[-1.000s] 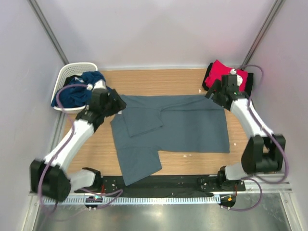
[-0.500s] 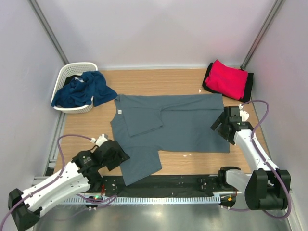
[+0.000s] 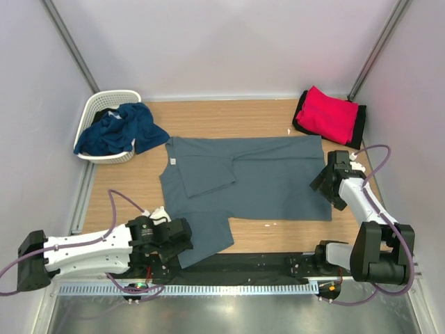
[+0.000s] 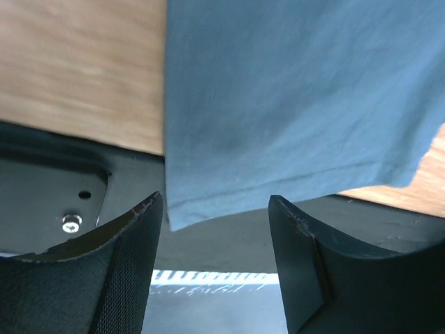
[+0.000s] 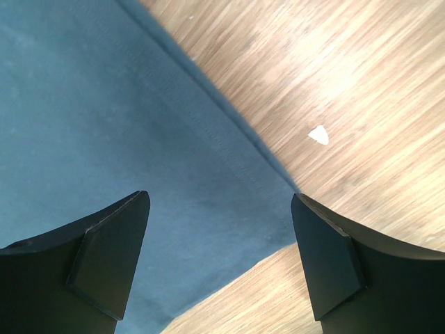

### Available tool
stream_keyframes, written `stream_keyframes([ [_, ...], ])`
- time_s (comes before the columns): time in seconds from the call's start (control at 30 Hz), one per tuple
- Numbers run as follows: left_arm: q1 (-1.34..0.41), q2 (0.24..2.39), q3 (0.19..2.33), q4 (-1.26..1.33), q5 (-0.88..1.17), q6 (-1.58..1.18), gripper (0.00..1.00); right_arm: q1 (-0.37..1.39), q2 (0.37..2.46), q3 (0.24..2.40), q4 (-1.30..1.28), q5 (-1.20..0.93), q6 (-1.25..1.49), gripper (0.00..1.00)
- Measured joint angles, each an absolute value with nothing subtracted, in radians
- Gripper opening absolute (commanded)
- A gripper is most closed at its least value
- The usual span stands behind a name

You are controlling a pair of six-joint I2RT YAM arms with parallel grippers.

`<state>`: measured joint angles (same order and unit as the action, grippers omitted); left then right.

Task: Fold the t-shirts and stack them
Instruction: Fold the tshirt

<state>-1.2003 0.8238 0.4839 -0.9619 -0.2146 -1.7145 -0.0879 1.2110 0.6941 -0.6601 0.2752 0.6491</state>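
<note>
Your left pincer [image 4: 215, 209] hangs with its jaws apart over the near hem corner of the grey shirt [image 3: 264, 184], at the worktop's [image 3: 229, 115] front edge. Your right pincer [image 5: 219, 202], jaws wide apart, hovers over the shirt's right corner. The shirt lies spread mid-worktop.

No text, brand, number or sign can be read in any view. A small pale neck label [image 3: 172, 161] sits at the collar of the grey shirt [image 3: 278, 181], but it is too small to show any lettering.
</note>
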Motion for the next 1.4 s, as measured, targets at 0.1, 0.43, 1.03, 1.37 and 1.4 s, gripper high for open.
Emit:
stream_keyframes([
  [0.1,-1.269,0.853,0.484,-0.963,-0.217,-1.796,0.62,-0.114,1.21,0.696,-0.66,0.278,0.642,0.89],
  [0.43,-1.347,0.927,0.461,-0.957,-0.224,-1.938,0.61,-0.194,1.202,0.696,-0.66,0.268,0.628,0.89],
  [1.03,-1.414,0.902,0.412,-0.891,-0.241,-1.983,0.0,-0.271,1.208,0.654,-0.661,0.289,0.693,0.87],
  [1.37,-1.419,0.839,0.389,-0.881,-0.29,-1.983,0.0,-0.271,1.168,0.607,-0.669,0.286,0.738,0.74],
  [1.4,-1.419,0.836,0.388,-0.882,-0.298,-1.983,0.0,-0.271,1.168,0.605,-0.673,0.286,0.742,0.74],
])
